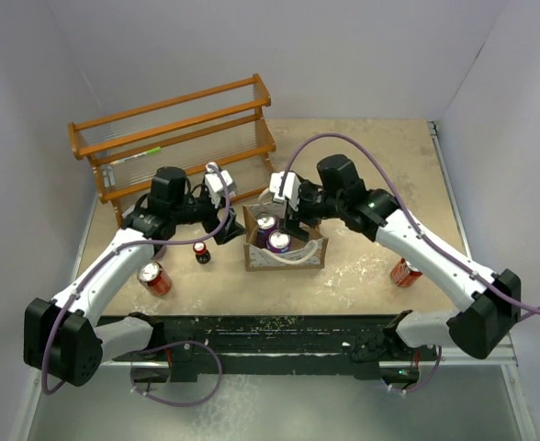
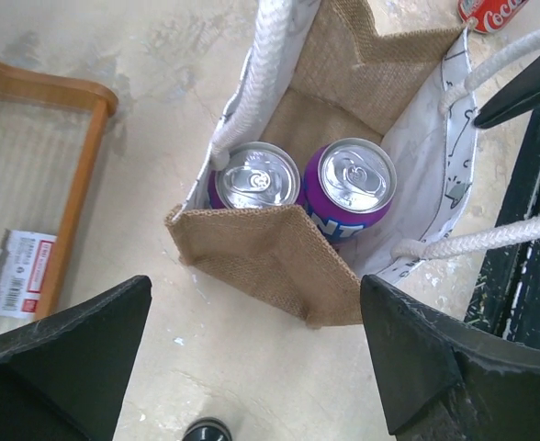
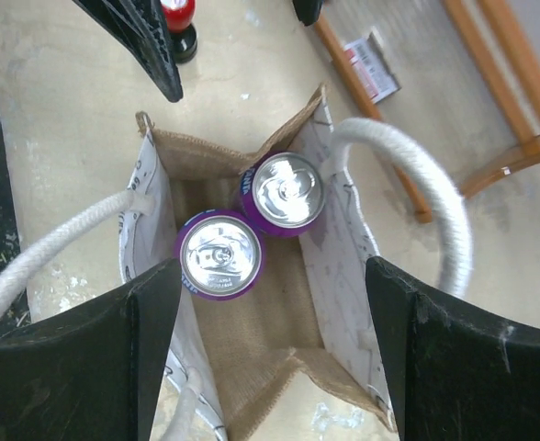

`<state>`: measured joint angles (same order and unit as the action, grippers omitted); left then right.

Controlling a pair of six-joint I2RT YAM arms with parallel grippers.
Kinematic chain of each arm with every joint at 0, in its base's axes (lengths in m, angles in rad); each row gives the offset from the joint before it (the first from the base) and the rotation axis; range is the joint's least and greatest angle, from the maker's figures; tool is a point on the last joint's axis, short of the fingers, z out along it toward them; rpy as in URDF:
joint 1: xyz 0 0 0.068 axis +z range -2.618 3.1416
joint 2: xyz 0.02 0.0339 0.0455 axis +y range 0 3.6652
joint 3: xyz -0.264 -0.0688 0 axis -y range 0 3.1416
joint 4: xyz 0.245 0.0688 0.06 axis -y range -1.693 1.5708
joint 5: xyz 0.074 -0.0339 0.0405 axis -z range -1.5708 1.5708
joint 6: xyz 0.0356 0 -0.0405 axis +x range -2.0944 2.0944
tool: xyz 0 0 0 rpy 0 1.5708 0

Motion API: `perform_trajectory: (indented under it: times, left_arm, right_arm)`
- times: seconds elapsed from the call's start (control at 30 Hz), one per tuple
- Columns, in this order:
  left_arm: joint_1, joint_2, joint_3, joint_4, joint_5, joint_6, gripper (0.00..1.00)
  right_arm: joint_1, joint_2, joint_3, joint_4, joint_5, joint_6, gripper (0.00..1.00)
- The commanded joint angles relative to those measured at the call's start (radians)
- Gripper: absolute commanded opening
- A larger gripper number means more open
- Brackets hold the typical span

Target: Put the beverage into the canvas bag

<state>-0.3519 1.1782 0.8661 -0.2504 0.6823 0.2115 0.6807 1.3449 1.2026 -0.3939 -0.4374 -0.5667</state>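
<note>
The tan canvas bag [image 1: 250, 248] stands open mid-table with white rope handles [image 3: 440, 197]. Two purple cans [image 1: 266, 223] [image 1: 278, 243] stand upright inside it, seen from above in the right wrist view [image 3: 288, 191] [image 3: 219, 255] and in the left wrist view [image 2: 259, 179] [image 2: 353, 179]. My right gripper [image 3: 275, 354] hovers open and empty over the bag's mouth [image 1: 294, 226]. My left gripper [image 2: 256, 358] is open and empty, just outside the bag's left end [image 1: 230, 231]. Red cans stand on the table at left [image 1: 154, 277] and right [image 1: 405, 272].
A small dark bottle with a red top [image 1: 201, 253] stands left of the bag, close under my left gripper [image 2: 206, 430]. A wooden rack [image 1: 174, 138] fills the back left, with a white label [image 2: 22, 271] by its foot. A black strip [image 1: 279, 326] runs along the near edge.
</note>
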Motion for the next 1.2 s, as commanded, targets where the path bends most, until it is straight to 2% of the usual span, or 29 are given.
perform_trajectory:
  times: [0.0,0.17,0.5,0.57,0.77,0.93,1.17]
  left_arm:
    - [0.023,-0.045,0.065,-0.021,-0.019,0.058,0.99]
    - [0.067,-0.083,0.088,-0.049,-0.035,0.086,0.99]
    - [0.11,-0.14,0.082,-0.065,-0.063,0.113,0.99]
    - [0.119,-0.153,0.076,-0.062,-0.053,0.115,0.99]
    - [0.129,-0.178,0.066,-0.065,-0.056,0.129,0.99]
    - [0.129,-0.193,0.037,-0.05,-0.045,0.138,0.99]
    - [0.128,-0.204,0.038,-0.04,-0.018,0.124,0.99]
  right_arm:
    - [-0.002,-0.074,0.066,-0.02,0.019,0.034,0.83]
    - [-0.094,-0.14,0.062,-0.009,0.006,0.064,0.83]
    - [-0.485,-0.373,-0.12,0.081,-0.071,0.247,0.86]
    - [-0.531,-0.4,-0.144,0.062,-0.03,0.246,0.87]
    - [-0.567,-0.404,-0.117,-0.125,0.208,0.191,0.88]
    - [-0.57,-0.374,-0.073,-0.34,0.32,0.137,0.89]
    - [-0.617,-0.369,-0.138,-0.483,0.355,0.063,0.92]
